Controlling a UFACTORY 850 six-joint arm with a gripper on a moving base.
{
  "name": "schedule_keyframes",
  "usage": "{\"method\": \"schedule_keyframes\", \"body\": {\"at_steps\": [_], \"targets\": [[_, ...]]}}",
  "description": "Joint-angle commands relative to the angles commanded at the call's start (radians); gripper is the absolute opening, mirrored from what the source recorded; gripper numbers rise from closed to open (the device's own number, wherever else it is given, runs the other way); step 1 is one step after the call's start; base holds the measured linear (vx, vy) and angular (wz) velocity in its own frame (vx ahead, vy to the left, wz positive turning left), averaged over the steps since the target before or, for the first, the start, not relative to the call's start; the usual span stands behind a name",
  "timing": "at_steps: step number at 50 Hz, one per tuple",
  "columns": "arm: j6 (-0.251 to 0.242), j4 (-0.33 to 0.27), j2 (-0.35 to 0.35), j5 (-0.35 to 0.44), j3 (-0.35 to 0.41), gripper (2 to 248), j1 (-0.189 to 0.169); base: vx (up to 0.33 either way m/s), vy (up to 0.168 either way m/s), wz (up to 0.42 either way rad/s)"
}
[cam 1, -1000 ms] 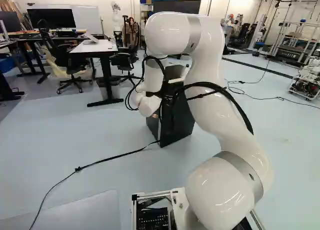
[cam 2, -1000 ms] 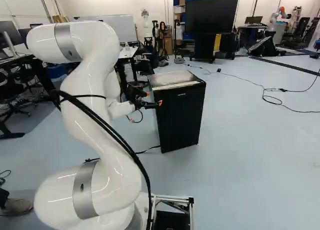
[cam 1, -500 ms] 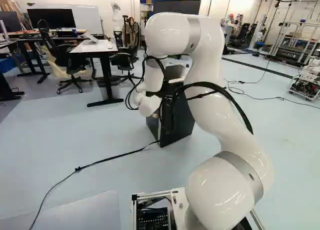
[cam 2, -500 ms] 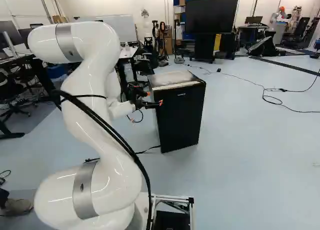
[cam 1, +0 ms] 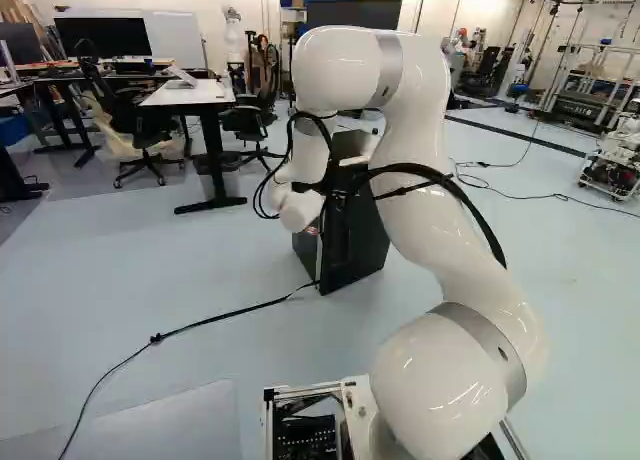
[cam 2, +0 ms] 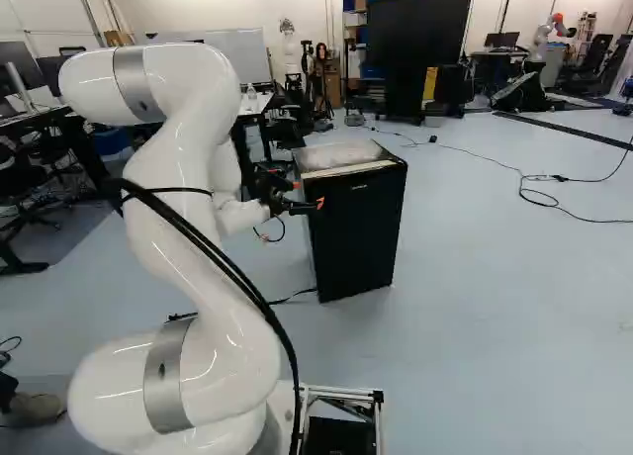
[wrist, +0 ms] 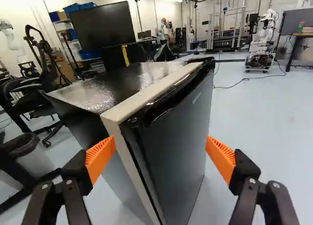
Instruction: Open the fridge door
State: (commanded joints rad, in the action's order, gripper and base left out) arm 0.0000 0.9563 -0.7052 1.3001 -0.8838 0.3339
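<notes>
In the right base view, my gripper (cam 2: pixel 307 195) is at the near left upper corner of the black fridge (cam 2: pixel 353 227). The wrist view shows the gripper (wrist: pixel 160 156) open, its orange pads wide apart with nothing held. Ahead and between them stands the fridge's upper corner, with a glossy dark top (wrist: pixel 112 88) and a pale strip (wrist: pixel 146 95) along the front edge. The dark fridge door (wrist: pixel 178 142) lies flat against the body, a black glossy lip along its upper edge. Whether a pad touches the fridge I cannot tell. In the left base view, the arm partly hides the fridge (cam 1: pixel 368 245).
A black cable (cam 1: pixel 220 320) runs over the floor to the fridge's foot. A white table (cam 1: pixel 188 92) and office chairs stand behind and left of it. Farther back are a large screen (cam 2: pixel 420 25) on a stand and another robot (wrist: pixel 263 36). More cable lies on the floor beyond.
The forearm and gripper have shifted very slightly to the right in the base views, towards the fridge. The base, the fridge and its door have not visibly moved.
</notes>
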Motion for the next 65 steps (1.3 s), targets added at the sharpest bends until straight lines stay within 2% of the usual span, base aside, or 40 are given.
{"method": "schedule_keyframes", "body": {"at_steps": [17,29,47,65], "targets": [[0.0,0.0,0.001,0.0,0.002,247,-0.015,0.0,0.0,0.0],[0.0,0.007,0.023,0.0,0.037,247,-0.022,0.0,0.0,0.0],[0.0,0.024,0.083,0.0,0.134,247,-0.007,0.0,0.0,0.0],[0.0,0.024,0.087,0.0,0.142,247,-0.001,0.0,0.0,0.0]]}}
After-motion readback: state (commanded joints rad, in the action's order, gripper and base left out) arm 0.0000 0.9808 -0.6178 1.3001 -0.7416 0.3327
